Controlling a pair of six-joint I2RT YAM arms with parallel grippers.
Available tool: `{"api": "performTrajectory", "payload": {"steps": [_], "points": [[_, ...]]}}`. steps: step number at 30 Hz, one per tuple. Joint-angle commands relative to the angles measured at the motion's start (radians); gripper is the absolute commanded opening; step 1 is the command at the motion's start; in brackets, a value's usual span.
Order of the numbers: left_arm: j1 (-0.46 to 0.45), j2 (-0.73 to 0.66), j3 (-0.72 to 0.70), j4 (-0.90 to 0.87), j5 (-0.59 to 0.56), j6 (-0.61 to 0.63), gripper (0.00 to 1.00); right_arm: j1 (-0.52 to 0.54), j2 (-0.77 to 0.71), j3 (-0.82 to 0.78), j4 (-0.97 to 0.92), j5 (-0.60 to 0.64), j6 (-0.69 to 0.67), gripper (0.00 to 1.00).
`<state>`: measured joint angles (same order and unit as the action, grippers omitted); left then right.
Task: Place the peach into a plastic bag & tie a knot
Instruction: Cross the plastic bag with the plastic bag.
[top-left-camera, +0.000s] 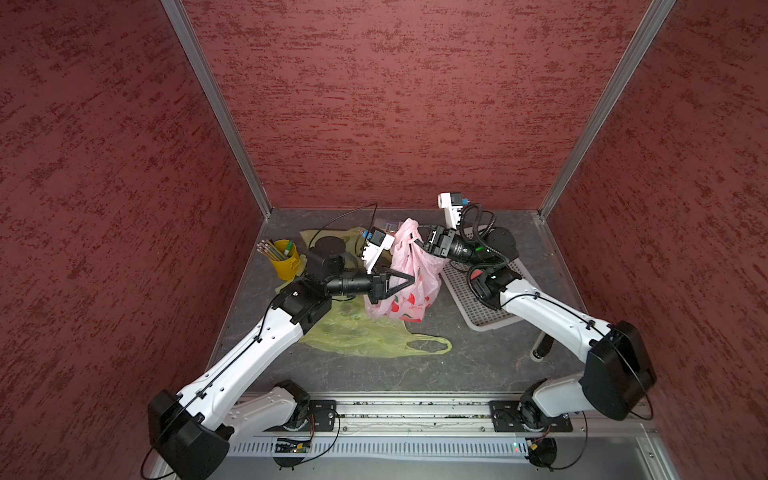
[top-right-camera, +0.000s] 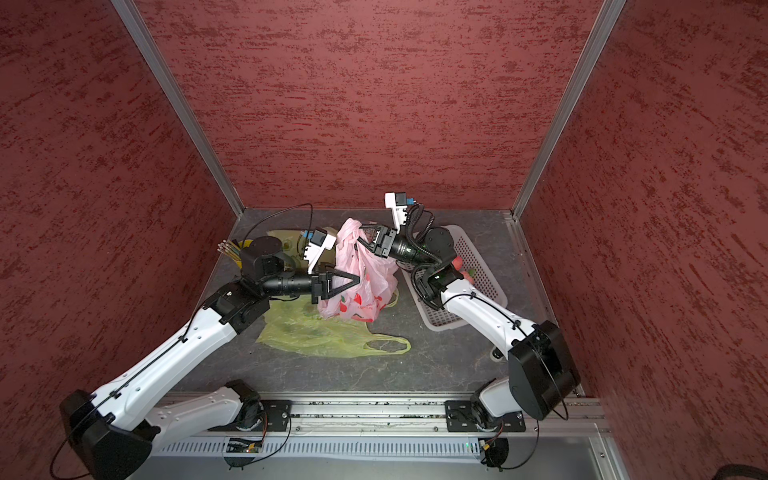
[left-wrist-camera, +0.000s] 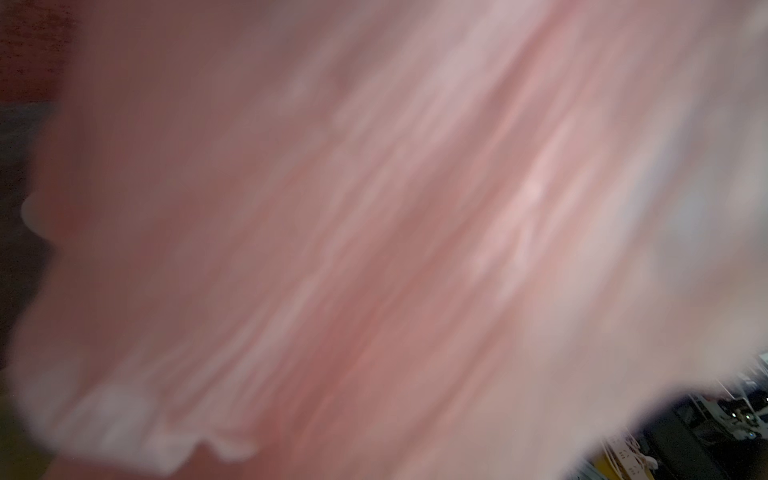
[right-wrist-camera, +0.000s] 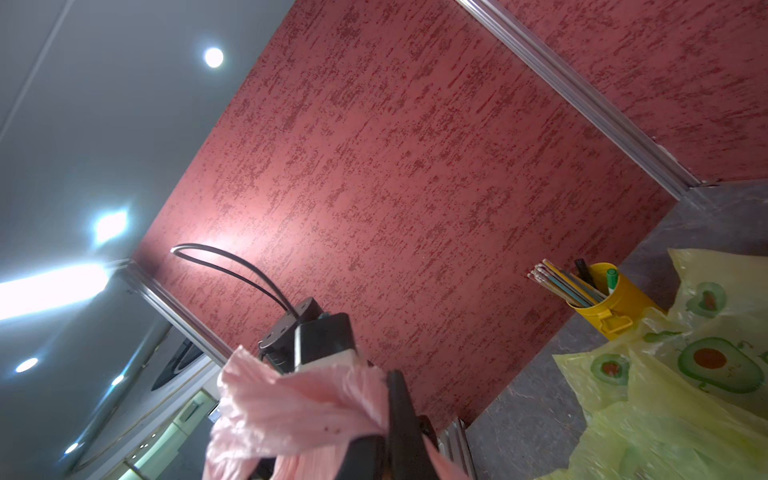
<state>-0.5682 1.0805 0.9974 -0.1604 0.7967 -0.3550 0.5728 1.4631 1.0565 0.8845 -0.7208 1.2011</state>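
Mid-table, toward the back wall, the pink bag (top-left-camera: 424, 291) (strawberry print) stood stretched upward. Its top handle was bunched and pinched in the clenched jaws of the right gripper (top-left-camera: 417, 241). The right wrist view confirmed it: the pink bag (right-wrist-camera: 291, 407) was squeezed into a twisted rope against a black finger (right-wrist-camera: 399, 415). The same grip showed in both top views (top-right-camera: 363, 235).

The left gripper (top-left-camera: 409, 278) lay level against the bag's side, with its tips at the film about halfway up. From above I couldn't tell whether its jaws were parted or closed, or whether any plastic was caught in them. The left wrist view was no help. Blurred film of the pink bag (left-wrist-camera: 374, 208) filled nearly the whole frame, so the camera was right up against it.

The peach was not visible anywhere for sure. The bag's lower half bulged, but the film hid the contents. A reddish thing (top-right-camera: 457, 262) lay in the white basket (top-right-camera: 494, 291) by the right arm, mostly hidden, and I couldn't identify it.

The bag's bottom sat over the edge of a flat green bag (top-left-camera: 365, 336) with an avocado print, spread on the dark table (top-left-camera: 457, 365); contact was unclear. A yellow cup (top-left-camera: 284, 259) of pencils stood near the wall on the robot's left, just beyond the left arm.
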Motion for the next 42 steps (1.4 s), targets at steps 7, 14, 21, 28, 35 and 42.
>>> {"api": "performTrajectory", "payload": {"steps": [7,14,21,28,35,42], "points": [[-0.043,0.016,-0.055,0.145,-0.096,-0.031,0.57,0.009,0.090,0.007,0.411,0.008,0.251,0.00],[-0.134,0.021,-0.063,0.138,-0.218,0.026,0.59,0.013,0.081,0.026,0.278,0.095,0.131,0.00],[-0.136,0.016,-0.093,0.174,-0.264,0.016,0.64,0.015,0.122,0.066,0.363,0.070,0.183,0.00],[-0.034,-0.089,-0.143,0.141,-0.216,-0.012,0.72,0.000,0.199,0.108,0.566,-0.028,0.345,0.00],[0.003,-0.213,-0.119,-0.040,-0.206,0.035,0.75,-0.021,0.247,0.156,0.611,-0.073,0.383,0.00],[0.021,-0.325,-0.070,-0.236,-0.248,0.089,0.76,-0.038,0.259,0.160,0.593,-0.097,0.369,0.00]]}}
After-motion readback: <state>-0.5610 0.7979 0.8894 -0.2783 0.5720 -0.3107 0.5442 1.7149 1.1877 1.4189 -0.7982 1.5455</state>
